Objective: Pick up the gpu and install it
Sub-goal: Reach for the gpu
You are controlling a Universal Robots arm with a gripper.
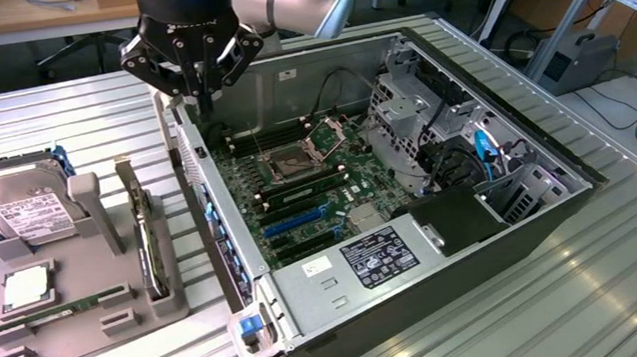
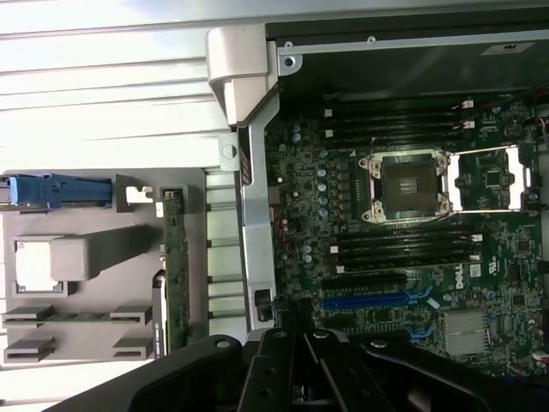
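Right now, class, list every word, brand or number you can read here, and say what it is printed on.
"DELL": on the circuit board.
Power supply label: too small to read.
Hard drive label: too small to read.
White sticker: blurred.

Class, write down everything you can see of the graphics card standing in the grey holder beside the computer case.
The graphics card is a thin, flat, long board, dark with a green edge and a silver metal bracket at one end. It stands upright on its long edge, slotted into the grey holder, beside the open computer case. Only the holder touches it; the shut claw hangs apart, above the case wall.
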